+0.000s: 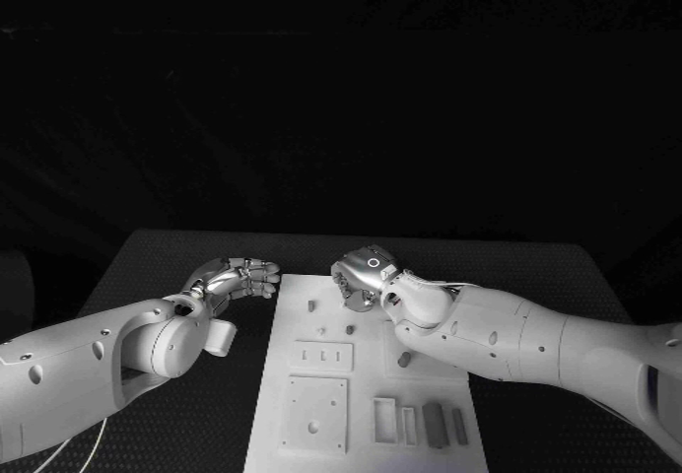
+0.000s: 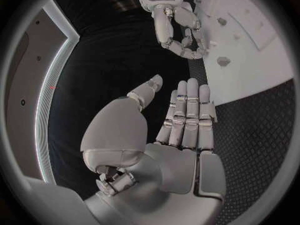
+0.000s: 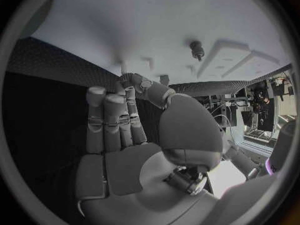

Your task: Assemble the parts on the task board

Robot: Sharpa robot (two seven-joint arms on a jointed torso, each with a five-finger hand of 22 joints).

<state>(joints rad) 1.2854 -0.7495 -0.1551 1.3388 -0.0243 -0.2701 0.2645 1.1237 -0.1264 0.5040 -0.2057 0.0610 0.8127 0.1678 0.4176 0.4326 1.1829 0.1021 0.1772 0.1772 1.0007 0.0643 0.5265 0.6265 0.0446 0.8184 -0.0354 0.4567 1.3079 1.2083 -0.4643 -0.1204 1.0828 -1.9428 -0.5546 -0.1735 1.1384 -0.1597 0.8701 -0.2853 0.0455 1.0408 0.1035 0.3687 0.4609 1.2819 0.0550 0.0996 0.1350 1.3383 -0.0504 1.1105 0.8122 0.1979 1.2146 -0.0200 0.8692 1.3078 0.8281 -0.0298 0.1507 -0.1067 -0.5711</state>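
The white task board (image 1: pixel 373 379) lies in the middle of the black table. Small grey parts stand on it: one peg (image 1: pixel 312 305) near the far left corner, another (image 1: pixel 350 329) further in, a third (image 1: pixel 404 360) toward the right. My left hand (image 1: pixel 238 278) hovers just off the board's far left corner, fingers straight and together with the thumb apart, holding nothing (image 2: pixel 184 120). My right hand (image 1: pixel 363 276) is over the board's far edge, fingers extended and the thumb bent toward them, a small part pinched between thumb and fingertip. A peg (image 3: pixel 197 47) stands ahead of it.
Near the board's front edge lie a square recessed plate (image 1: pixel 315 412) and several upright grey blocks (image 1: pixel 435 425). A small slotted block (image 1: pixel 324 355) sits mid-board. Black textured table (image 1: pixel 185 256) surrounds the board on both sides.
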